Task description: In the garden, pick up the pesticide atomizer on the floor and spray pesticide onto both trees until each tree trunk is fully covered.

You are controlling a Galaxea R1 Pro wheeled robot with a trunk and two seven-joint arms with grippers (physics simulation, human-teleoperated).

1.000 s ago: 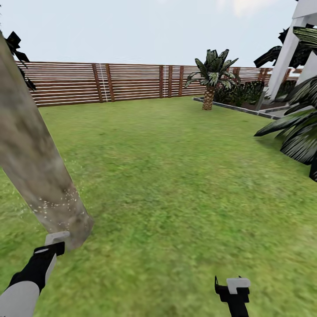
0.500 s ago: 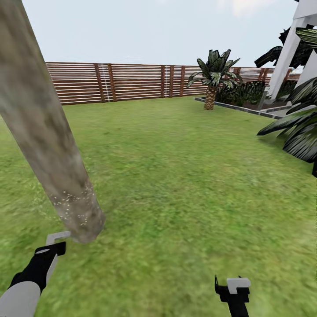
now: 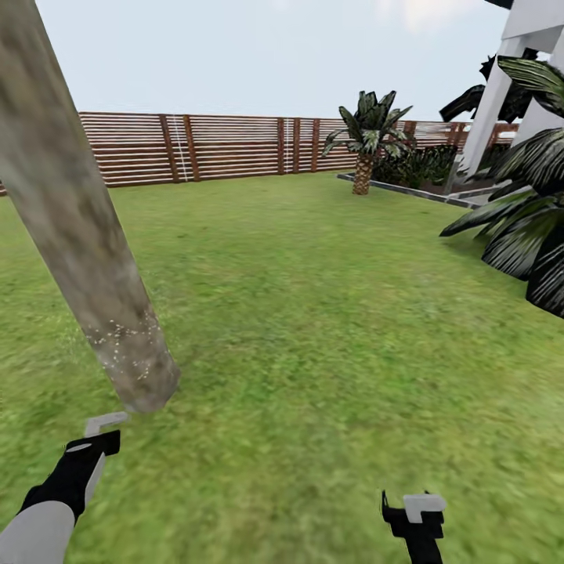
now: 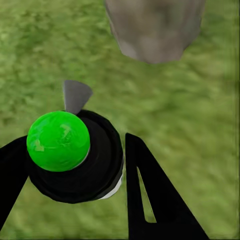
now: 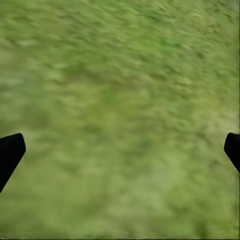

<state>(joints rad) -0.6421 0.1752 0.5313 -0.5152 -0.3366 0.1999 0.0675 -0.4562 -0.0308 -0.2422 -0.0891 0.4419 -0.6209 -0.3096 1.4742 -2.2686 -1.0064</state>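
Note:
A thick mottled grey-brown tree trunk (image 3: 82,227) leans up through the left of the head view, with fine white pesticide specks (image 3: 125,345) near its base. Just in front of that base, low over the grass, is my left gripper (image 3: 98,435). In the left wrist view the left gripper (image 4: 70,150) is shut on the pesticide atomizer (image 4: 75,160), a small black bottle whose top shows bright green here. It points toward the foot of the trunk (image 4: 155,30). My right gripper (image 3: 415,509) hangs open over bare lawn, and its black fingertips (image 5: 10,152) stand far apart.
Green lawn (image 3: 329,313) runs back to a reddish-brown slat fence (image 3: 219,145). A short palm (image 3: 364,141) stands by a grey kerb at the back right. Dark striped palm fronds (image 3: 525,227) and white posts (image 3: 489,94) crowd the right edge.
The whole head view has shifted, so the camera moved: the trunk now shows further into the picture than a second ago. Both grippers keep their places and states.

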